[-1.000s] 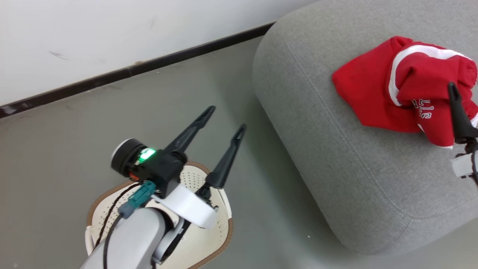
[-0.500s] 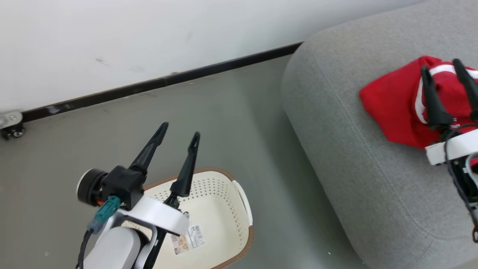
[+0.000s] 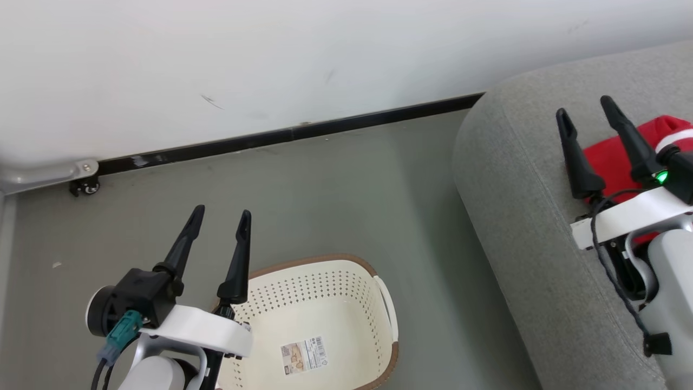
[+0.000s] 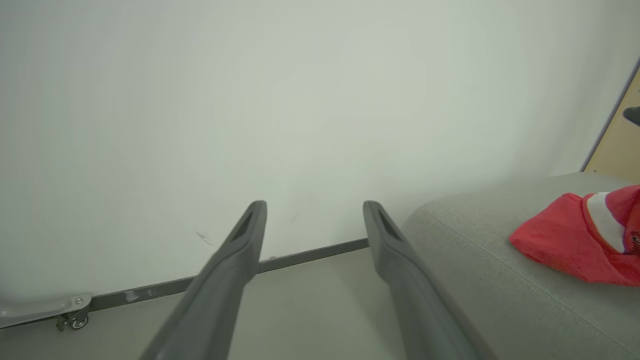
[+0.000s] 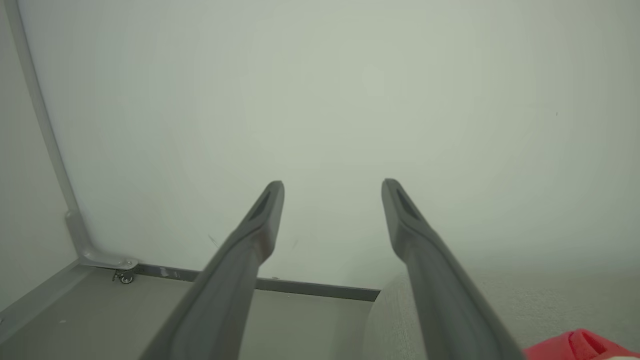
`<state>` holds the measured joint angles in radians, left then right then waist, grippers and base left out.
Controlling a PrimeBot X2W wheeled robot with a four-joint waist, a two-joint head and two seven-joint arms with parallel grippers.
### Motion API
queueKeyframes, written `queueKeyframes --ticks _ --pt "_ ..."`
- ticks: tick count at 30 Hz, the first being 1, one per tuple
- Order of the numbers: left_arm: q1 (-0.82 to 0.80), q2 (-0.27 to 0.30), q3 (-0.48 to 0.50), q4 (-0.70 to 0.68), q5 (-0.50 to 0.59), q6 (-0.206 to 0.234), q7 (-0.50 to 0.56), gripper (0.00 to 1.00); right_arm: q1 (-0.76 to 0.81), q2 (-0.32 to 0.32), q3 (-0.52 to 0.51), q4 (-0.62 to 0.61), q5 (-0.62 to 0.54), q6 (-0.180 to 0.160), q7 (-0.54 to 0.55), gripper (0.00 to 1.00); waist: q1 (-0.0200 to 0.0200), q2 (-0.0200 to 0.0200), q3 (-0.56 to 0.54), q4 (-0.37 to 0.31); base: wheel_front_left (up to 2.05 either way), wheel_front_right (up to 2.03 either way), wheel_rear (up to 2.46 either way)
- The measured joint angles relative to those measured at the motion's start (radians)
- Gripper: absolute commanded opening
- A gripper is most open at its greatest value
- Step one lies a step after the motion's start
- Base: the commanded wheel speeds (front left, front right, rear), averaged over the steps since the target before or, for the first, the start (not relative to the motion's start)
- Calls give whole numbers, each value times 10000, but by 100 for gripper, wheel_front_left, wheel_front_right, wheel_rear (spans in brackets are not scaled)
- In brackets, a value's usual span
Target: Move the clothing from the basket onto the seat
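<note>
The cream basket (image 3: 387,303) with a brown rim stands on the floor at the bottom of the head view; a paper label lies on its bare bottom. Red clothing (image 3: 609,157) (image 4: 575,245) (image 5: 585,346) with a white stripe lies on the grey seat (image 3: 520,227) (image 4: 480,265) at the right. My left gripper (image 3: 221,215) (image 4: 315,205) hovers open over the basket's left edge, fingers pointing at the wall. Above the seat, just left of the clothing, my right gripper (image 3: 584,105) (image 5: 332,182) stands open and holds nothing.
A white wall (image 3: 270,65) with a black skirting strip (image 3: 303,132) runs behind the grey floor. A grey metal frame leg with a small caster (image 3: 84,187) sits at the far left. A wooden panel edge (image 4: 620,140) stands behind the seat.
The head camera has swung left and up, shifting the whole picture right. My right gripper has lifted off the clothing, which stays on the seat. The left arm has drawn back beside the basket.
</note>
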<state>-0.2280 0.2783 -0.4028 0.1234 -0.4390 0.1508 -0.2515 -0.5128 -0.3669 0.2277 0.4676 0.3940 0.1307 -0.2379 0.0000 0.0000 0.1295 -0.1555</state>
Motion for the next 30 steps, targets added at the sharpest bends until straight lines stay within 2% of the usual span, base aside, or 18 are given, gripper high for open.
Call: queueKeyframes --ticks 15,30 --pt "851 -291 585 -257 121 451 -10 100 1267 1312 -539 274 -360 0 -8 100 0 0 -689 892 0 0 0" --pt "1662 -435 796 19 422 853 -10 100 2925 2510 -692 98 -1118 0 6 100 0 0 -1342 1373 0 0 0"
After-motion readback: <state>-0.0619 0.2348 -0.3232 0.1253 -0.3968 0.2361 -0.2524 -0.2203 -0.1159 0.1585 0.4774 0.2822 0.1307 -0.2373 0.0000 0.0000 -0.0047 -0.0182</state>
